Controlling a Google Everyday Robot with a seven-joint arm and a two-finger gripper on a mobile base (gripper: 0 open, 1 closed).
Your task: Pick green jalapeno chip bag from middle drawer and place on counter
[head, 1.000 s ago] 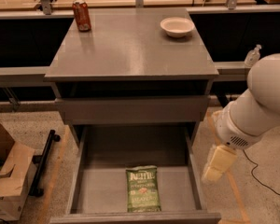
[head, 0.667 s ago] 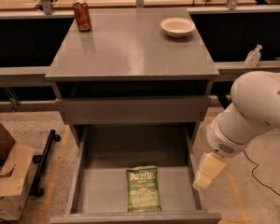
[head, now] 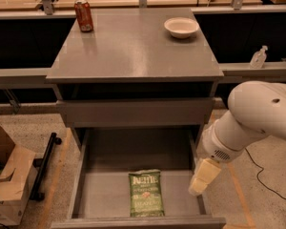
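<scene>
The green jalapeno chip bag [head: 146, 192] lies flat on the floor of the open middle drawer [head: 105, 194], near its front edge, white "Kettle" panel at the top. The grey counter [head: 133, 46] tops the cabinet above. My gripper [head: 202, 178] hangs from the white arm [head: 257, 118] over the drawer's right wall, to the right of the bag and apart from it. It holds nothing that I can see.
A red soda can [head: 84, 15] stands at the counter's back left and a white bowl [head: 181, 27] at its back right. A shut drawer front [head: 133, 111] sits above the open drawer. A cardboard box [head: 7, 180] stands on the floor at left. A clear bottle [head: 258, 57] stands on the right ledge.
My arm has swung left and down, bringing the gripper from beside the cabinet to over the drawer's right wall. The bag has not moved.
</scene>
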